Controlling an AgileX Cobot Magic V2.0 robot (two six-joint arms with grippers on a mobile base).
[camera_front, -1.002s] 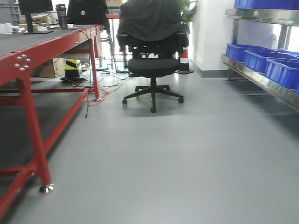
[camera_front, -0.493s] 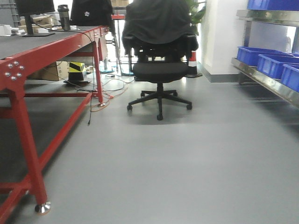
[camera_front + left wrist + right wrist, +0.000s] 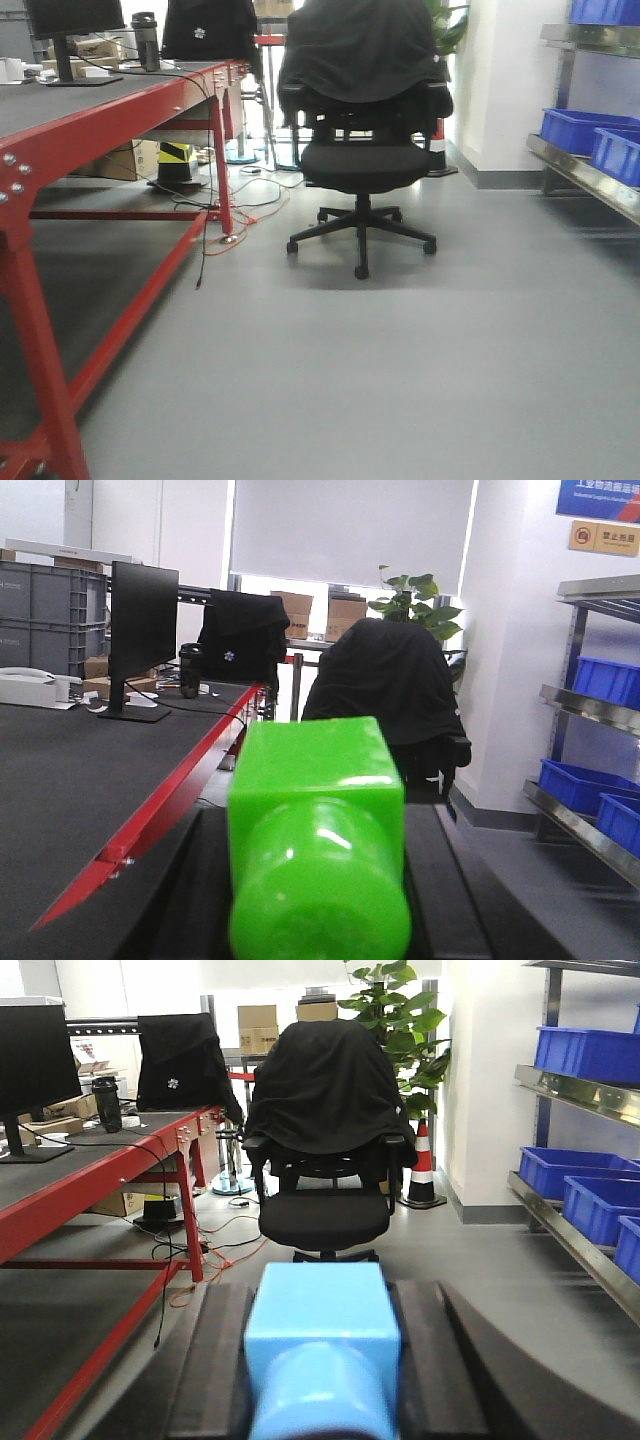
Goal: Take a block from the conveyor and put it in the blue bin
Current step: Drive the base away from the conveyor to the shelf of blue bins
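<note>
Two blocks sit clamped in the robot's grippers on a workshop floor. The left gripper (image 3: 318, 820) is closed onto a green block (image 3: 315, 840), its dark fingers (image 3: 205, 890) pressed against either side, the block filling the lower middle of the left wrist view. The right gripper (image 3: 322, 1295) is narrowed around a blue block (image 3: 322, 1345) in the same way, with dark pads (image 3: 420, 1360) touching both of its flanks. Neither block is in a bin.

Blue bins (image 3: 575, 1175) stand in a row on a steel shelf (image 3: 585, 178) along the wall to the robot's right, well apart from both grippers, with more on the tier above.

Straight ahead stands an office chair (image 3: 362, 165) with a black jacket (image 3: 360, 45) draped over its back. A red-framed bench (image 3: 110, 115) with a dark top runs along the left side, carrying a monitor (image 3: 75, 15) at its far end; cables trail on the grey floor (image 3: 400, 380) beneath it. Beyond the chair, a traffic cone (image 3: 421, 1165) and a potted plant (image 3: 395, 1000) stand near the white wall.
</note>
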